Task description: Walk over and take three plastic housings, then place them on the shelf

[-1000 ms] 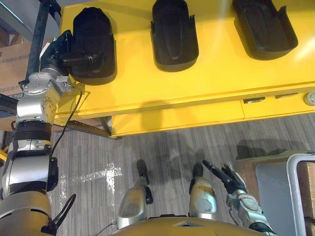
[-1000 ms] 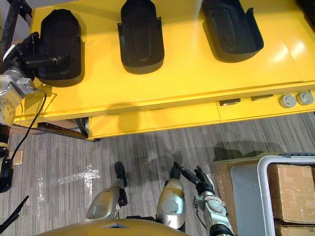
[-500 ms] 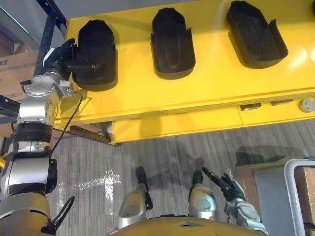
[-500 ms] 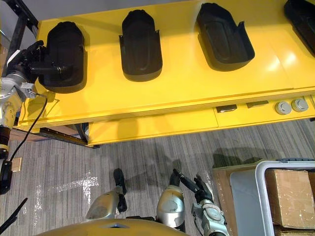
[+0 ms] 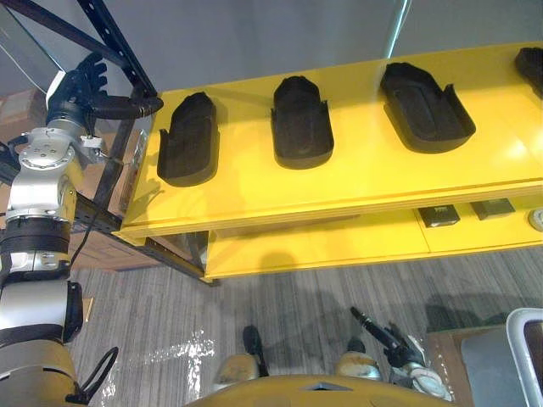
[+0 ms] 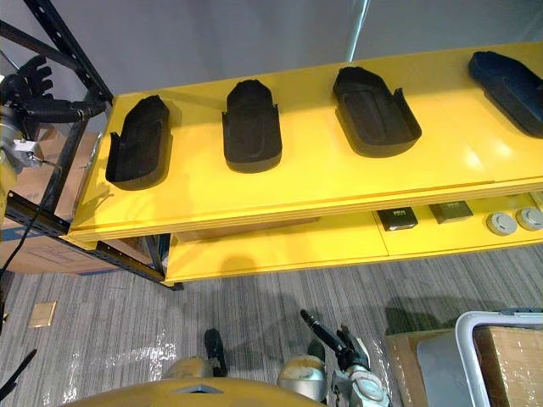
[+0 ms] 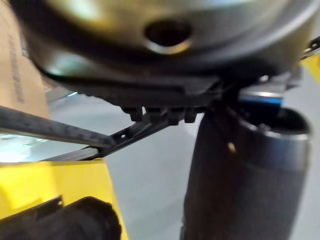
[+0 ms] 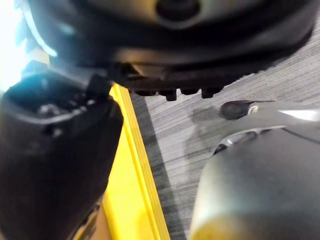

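1. Left eye view: three black plastic housings are being carried by the top board of the yellow shelf (image 5: 356, 182). The left housing (image 5: 188, 151), the middle housing (image 5: 301, 123) and the right housing (image 5: 424, 106) are lying side by side, apart from one another. A fourth housing (image 5: 531, 66) is being cut off at the edge. The left hand (image 5: 78, 91) is being held up beside the black rack upright (image 5: 114, 51), clear of the left housing, fingers loose and grasping nothing. The right hand (image 5: 397, 343) is being held low over the grey carpet (image 5: 297, 288), fingers stretched out and empty.
2. Right eye view: small black boxes (image 6: 396, 219) and grey round parts (image 6: 501, 223) are being kept on the lower board. A white-rimmed crate (image 6: 509, 315) holding a cardboard box (image 6: 509, 365) is standing near the right hand.
3. Left wrist view: a yellow corner and a housing's dark end are being shown past the hand, apart from it.
4. Right wrist view: carpet and a yellow edge are being shown, and nothing is being held.
5. With three housings on the shelf and both hands empty, the placing is being judged as done or nearly done. Whether these are the carried three cannot be told.
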{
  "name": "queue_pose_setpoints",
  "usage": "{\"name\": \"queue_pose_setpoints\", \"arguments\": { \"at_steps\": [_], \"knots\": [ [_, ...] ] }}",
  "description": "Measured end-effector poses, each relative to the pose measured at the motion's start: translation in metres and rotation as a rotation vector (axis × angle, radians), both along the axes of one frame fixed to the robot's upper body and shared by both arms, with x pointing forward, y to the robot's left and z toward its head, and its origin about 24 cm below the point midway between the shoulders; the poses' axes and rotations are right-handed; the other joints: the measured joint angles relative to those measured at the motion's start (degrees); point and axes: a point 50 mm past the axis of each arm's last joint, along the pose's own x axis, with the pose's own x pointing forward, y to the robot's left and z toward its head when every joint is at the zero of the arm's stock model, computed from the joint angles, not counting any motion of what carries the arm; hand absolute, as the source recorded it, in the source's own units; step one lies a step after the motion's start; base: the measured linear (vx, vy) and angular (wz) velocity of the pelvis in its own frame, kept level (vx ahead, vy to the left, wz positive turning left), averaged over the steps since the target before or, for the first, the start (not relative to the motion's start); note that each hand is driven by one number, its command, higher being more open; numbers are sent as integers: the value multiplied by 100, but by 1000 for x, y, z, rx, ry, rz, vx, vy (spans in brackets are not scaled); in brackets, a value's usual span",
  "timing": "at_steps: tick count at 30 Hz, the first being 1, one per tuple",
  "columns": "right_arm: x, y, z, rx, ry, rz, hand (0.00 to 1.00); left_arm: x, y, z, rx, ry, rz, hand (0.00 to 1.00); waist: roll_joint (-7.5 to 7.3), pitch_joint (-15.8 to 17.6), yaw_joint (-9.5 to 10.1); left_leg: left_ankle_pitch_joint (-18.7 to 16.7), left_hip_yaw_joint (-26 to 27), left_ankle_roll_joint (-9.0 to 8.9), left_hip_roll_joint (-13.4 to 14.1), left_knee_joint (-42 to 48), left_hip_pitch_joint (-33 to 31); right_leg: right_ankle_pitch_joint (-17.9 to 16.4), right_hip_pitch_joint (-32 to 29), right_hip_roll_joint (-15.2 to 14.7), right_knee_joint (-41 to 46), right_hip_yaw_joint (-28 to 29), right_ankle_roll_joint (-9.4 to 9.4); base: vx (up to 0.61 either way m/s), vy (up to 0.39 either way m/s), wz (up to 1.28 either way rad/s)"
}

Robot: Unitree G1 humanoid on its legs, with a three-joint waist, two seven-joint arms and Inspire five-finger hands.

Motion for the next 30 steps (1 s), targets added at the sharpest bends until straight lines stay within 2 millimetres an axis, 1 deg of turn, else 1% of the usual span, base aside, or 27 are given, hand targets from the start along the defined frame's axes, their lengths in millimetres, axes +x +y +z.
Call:
{"name": "queue_pose_setpoints", "arguments": {
  "at_steps": [2, 6, 7, 8, 9, 11, 12, 13, 15, 16, 17, 18, 19, 20, 21, 22, 25, 27, 30],
  "knots": [
    [-4, 0, -2, 3, 16, -16, 100, -1, -5, 7, -41, -55, -29, 100, -35, -42, 14, 1, -2, 1, 9, 0, 12, 15, 17, 10, -6, 0, -4, 0, 0, 0],
    [-13, 3, -6, 20, 42, -52, 100, -7, -30, 34, -85, -205, -140, 100, -169, -169, 101, 6, 12, 5, 10, 1, 7, 63, 47, 24, -103, 1, -8, 0, 0, 0],
    [-14, 4, -6, 24, 44, -56, 100, -9, -33, 37, -79, -222, -157, 0, -187, -192, 104, 7, 12, 6, 10, 1, 7, 62, 50, 25, -105, 0, -8, 0, 0, 0],
    [-16, 7, -7, 33, 47, -64, 100, -16, -42, 41, -64, -258, -197, 0, -206, -259, 97, 7, 18, 6, 9, 1, 8, 62, 51, 25, -111, 1, -8, 0, 0, 0],
    [-17, 8, -8, 36, 52, -67, 100, -19, -45, 40, -67, -269, -213, 0, -204, -289, 97, 6, 19, 6, 8, 0, 7, 62, 52, 25, -116, 1, -8, 0, 0, 0],
    [-23, 9, -10, 41, 75, -71, 100, -31, -57, 27, -115, -299, -270, 0, -174, -408, 105, 6, 10, 5, 9, -1, 1, 62, 69, 26, -134, -30, -9, -6, -4, 4],
    [-26, 9, -11, 43, 83, -74, 100, -39, -63, 14, -155, -305, -293, 0, -149, -435, 107, 5, -25, 5, 9, -2, 10, 63, 120, 32, -159, -66, -8, -13, -8, 9],
    [-27, 10, -11, 43, 86, -76, 100, -44, -66, 6, -174, -302, -303, 0, -136, -464, 114, 4, -39, 3, 13, -3, 1, 63, 121, 36, -167, -76, -9, -28, -13, 9],
    [-37, 13, -14, 50, 111, -92, 100, -67, -78, -39, -284, -262, -334, 0, -136, -574, 195, -3, -69, -6, 41, -3, -18, 67, 127, 69, -190, -119, -23, -28, -15, 6],
    [-39, 15, -14, 52, 116, -99, 100, -72, -82, -52, -318, -245, -338, 0, -147, -586, 230, -7, -78, -11, 49, -3, -20, 65, 131, 78, -192, -132, -26, -26, -22, 9],
    [-43, 16, -15, 48, 125, -107, 100, -84, -89, -75, -349, -209, -336, 0, -187, -586, 286, -11, -116, -16, 61, -3, -40, 54, 135, 96, -192, -162, -44, -28, -18, 21],
    [-46, 18, -16, 50, 132, -112, 100, -97, -95, -97, -373, -166, -320, 0, -245, -600, 299, -5, -200, -24, 62, -2, -111, 50, 124, 105, -193, -224, -51, -39, -23, 24],
    [-47, 19, -16, 51, 136, -115, 100, -103, -98, -107, -379, -142, -311, 0, -275, -599, 312, 0, -226, -27, 61, -2, -129, 50, 123, 108, -193, -243, -52, -32, -10, 24],
    [-51, 21, -17, 53, 145, -118, 100, -113, -104, -125, -384, -89, -296, 0, -335, -605, 401, 5, -253, -27, 55, -2, -148, 50, 123, 106, -192, -275, -52, -28, -5, 12],
    [-53, 22, -17, 55, 149, -120, 100, -117, -107, -132, -397, -66, -292, 0, -367, -601, 433, 7, -265, -25, 50, -1, -153, 50, 125, 104, -190, -285, -52, -30, 1, 16],
    [-54, 23, -18, 56, 153, -124, 100, -128, -112, -145, -394, -29, -278, 0, -429, -586, 467, 28, -310, -7, 36, -1, -185, 42, 127, 96, -190, -336, -67, -37, 3, 16],
    [-52, 24, -18, 52, 149, -125, 100, -138, -123, -156, -426, -20, -280, 0, -466, -540, 561, 60, -363, 26, 20, -1, -217, 45, 127, 86, -183, -385, -82, -56, 7, 10],
    [-52, 24, -18, 50, 148, -126, 100, -140, -128, -155, -412, -43, -269, 0, -449, -502, 574, 64, -420, 47, 16, -1, -241, 42, 118, 86, -185, -454, -79, -62, 0, 15],
    [-47, 22, -17, 44, 138, -124, 100, -143, -129, -149, -416, -112, -241, 0, -396, -420, 549, 78, -473, 56, 17, -2, -298, 24, 105, 87, -196, -540, -53, -52, 0, 14]
  ]
}}
